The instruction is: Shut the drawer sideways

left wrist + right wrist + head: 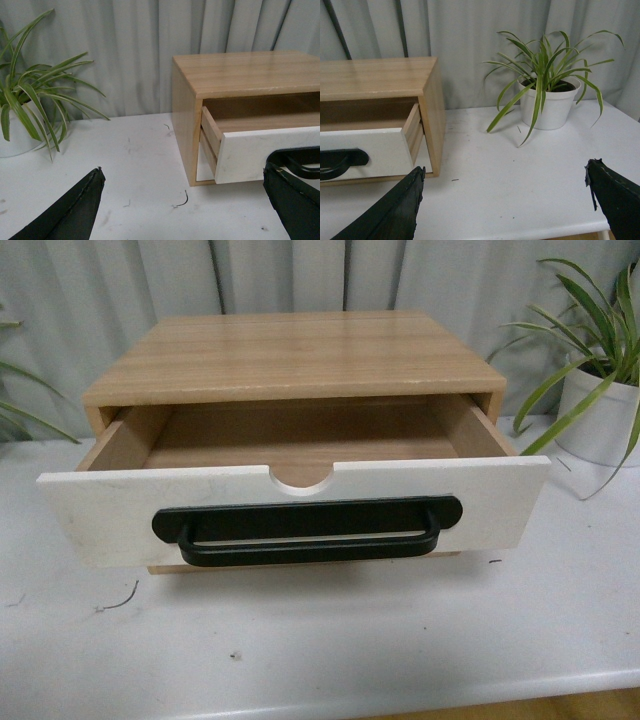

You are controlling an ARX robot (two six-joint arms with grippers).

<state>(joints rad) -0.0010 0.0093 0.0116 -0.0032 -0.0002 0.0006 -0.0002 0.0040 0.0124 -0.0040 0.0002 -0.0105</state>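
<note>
The drawer point(110, 510) stands pulled out of a low wooden cabinet point(300, 355) on the white table. It has a white front, a long black bar handle point(305, 530) and a semicircular notch in its top edge. Its inside looks empty. Neither arm shows in the front view. My left gripper point(185, 197) is open, low over the table to the left of the cabinet, with the drawer front point(250, 152) near one finger. My right gripper point(505, 195) is open over the table to the right of the cabinet, and the drawer point(375, 152) also shows there.
A potted plant in a white pot point(600, 415) stands right of the cabinet, also seen in the right wrist view point(547, 107). Another potted plant point(30, 115) stands left. Grey curtains hang behind. The table's front edge point(400, 695) is close.
</note>
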